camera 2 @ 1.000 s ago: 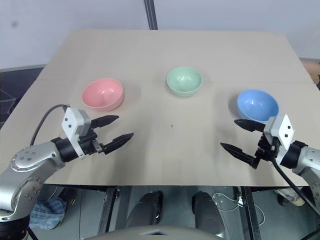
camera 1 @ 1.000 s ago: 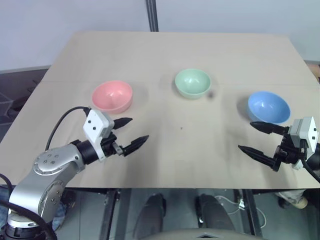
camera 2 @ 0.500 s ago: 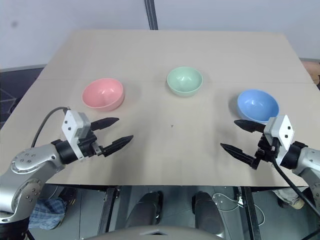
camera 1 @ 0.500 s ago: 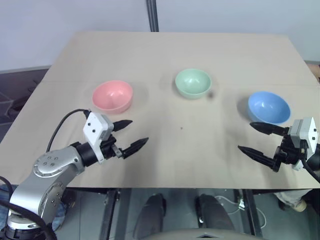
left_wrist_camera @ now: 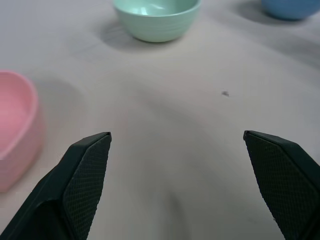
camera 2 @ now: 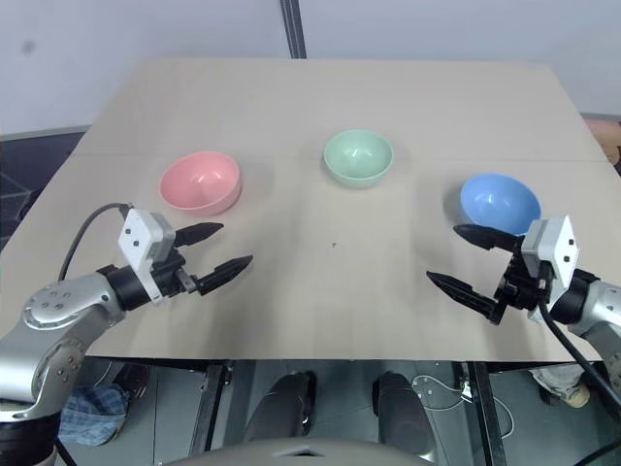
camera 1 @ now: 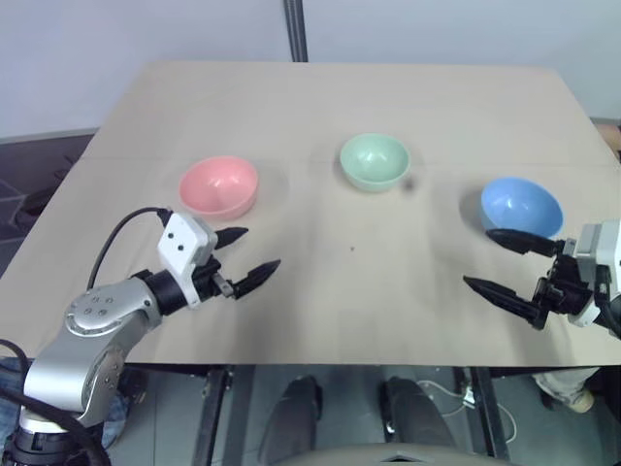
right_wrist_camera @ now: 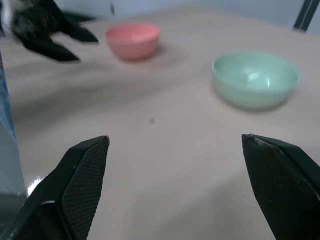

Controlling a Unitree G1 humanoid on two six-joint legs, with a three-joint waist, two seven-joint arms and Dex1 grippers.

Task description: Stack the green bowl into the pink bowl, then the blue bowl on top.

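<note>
With both the left gripper (camera 1: 243, 250) and right gripper (camera 1: 497, 262) spread wide and empty, the green bowl (camera 1: 375, 161), standing far-centre between the pink bowl (camera 1: 218, 186) and blue bowl (camera 1: 522, 207), could be pushed across the table (camera 1: 330, 97) if its smooth rim were caught poorly.

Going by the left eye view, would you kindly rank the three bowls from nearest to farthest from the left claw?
From the left claw:
1. Pink bowl, just beyond it on the table's left side.
2. Green bowl, farther back near the middle.
3. Blue bowl, across on the right, by the right claw.
</note>
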